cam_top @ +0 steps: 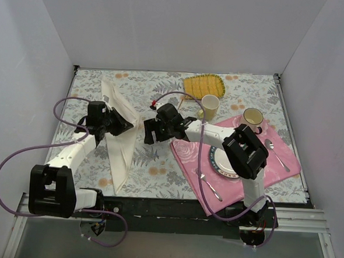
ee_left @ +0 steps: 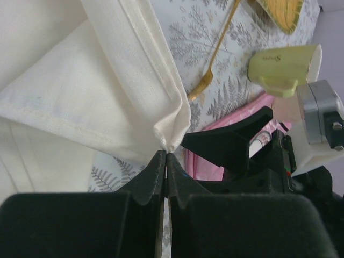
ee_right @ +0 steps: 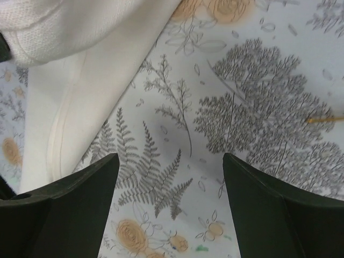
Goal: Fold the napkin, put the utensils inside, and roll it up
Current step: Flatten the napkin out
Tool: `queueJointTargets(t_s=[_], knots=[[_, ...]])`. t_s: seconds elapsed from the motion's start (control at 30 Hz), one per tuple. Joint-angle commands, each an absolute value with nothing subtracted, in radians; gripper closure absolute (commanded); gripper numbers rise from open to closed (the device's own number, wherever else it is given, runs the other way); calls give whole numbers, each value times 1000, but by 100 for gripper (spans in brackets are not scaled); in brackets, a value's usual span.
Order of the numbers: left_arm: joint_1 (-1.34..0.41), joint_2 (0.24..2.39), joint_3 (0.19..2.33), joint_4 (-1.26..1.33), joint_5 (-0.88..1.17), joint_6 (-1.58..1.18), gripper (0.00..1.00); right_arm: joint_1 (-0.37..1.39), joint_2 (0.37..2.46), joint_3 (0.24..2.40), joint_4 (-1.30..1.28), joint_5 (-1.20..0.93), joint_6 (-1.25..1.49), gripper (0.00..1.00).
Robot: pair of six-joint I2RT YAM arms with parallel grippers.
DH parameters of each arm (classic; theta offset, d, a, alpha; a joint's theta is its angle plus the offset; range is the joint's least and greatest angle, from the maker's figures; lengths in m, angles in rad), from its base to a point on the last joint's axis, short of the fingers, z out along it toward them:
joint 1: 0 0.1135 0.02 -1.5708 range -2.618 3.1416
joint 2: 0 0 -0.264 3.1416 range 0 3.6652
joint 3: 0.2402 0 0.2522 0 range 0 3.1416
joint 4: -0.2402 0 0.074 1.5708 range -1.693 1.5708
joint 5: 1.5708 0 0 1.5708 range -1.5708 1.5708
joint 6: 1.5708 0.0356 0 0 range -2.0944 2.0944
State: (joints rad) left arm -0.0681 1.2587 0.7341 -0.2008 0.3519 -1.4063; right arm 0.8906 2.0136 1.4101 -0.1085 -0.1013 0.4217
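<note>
The cream-white napkin (cam_top: 120, 158) lies partly folded in a long strip on the left of the floral tablecloth, with one part lifted. My left gripper (cam_top: 129, 126) is shut on a pinched corner of the napkin (ee_left: 80, 97), which hangs down from its fingertips (ee_left: 161, 161). My right gripper (cam_top: 148, 132) is open and empty, just right of that corner, above bare tablecloth; the napkin (ee_right: 70, 107) fills its upper left view. The gold utensil (ee_left: 217, 54) lies on the cloth beyond the napkin; its tip shows in the right wrist view (ee_right: 325, 118). The top view shows part of it.
A yellow ribbed mat (cam_top: 204, 84) lies at the back. Two pale cups (cam_top: 210, 103) (cam_top: 252, 117) stand near a pink placemat (cam_top: 277, 167) holding a plate (cam_top: 221, 160), a silver spoon (cam_top: 275, 153) and a silver fork (cam_top: 209, 187). White walls enclose the table.
</note>
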Motion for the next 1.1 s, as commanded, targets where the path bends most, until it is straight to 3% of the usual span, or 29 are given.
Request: queueJointTargets(t_s=[0.0,0.2,0.3,0.33,0.37,0.47,0.63,0.8,0.87,0.9,1.07], knots=[[-109,1200,681,-187,491,-1420,100,890,1878,1263,95,-245,531,14],[-185,1249,675,-146,474,-1462,100,888,1810,1155,172,-258,482,14],[-221,1305,727,-130,454,-1456,92,870,1802,1163,155,-249,469,13],[-235,1318,745,-135,453,-1445,86,862,1802,1160,158,-244,472,13],[-238,1333,765,-143,443,-1416,66,856,1801,1158,172,-241,480,14],[-239,1324,830,-189,371,-1364,37,821,1802,1131,202,-242,532,15],[-238,1325,890,-308,290,-1241,37,776,1839,1118,279,-325,566,25],[-320,1347,893,-350,212,-1132,53,749,1890,1141,281,-371,560,34],[-327,1347,890,-360,206,-1138,54,730,1896,1111,330,-417,598,37],[-328,1336,879,-354,210,-1147,54,726,1902,1109,334,-426,607,47],[-400,1336,856,-313,171,-1131,47,719,1850,1091,204,-296,586,44]])
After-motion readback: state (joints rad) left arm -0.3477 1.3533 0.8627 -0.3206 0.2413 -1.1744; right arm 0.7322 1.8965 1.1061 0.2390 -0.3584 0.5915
